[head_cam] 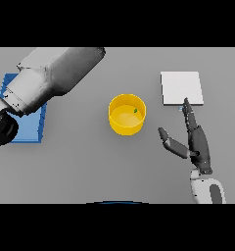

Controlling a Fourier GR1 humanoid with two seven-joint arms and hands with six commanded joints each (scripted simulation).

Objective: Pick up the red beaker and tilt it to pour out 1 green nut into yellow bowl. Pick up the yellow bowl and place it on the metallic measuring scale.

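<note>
The yellow bowl (127, 114) stands upright at the table's middle with one small green nut (135, 111) inside it, near its right wall. The metallic measuring scale (181, 88), a pale square plate, lies at the back right. My right hand (197, 142) is open to the right of the bowl, fingers straight and pointing up at the scale's near edge, thumb spread toward the bowl, clear of both. My left arm (46, 78) crosses the upper left; its hand is out of view. No red beaker shows.
A shallow blue tray (29, 128) lies at the left edge, partly under my left arm. Grey table surface surrounds the bowl on all sides.
</note>
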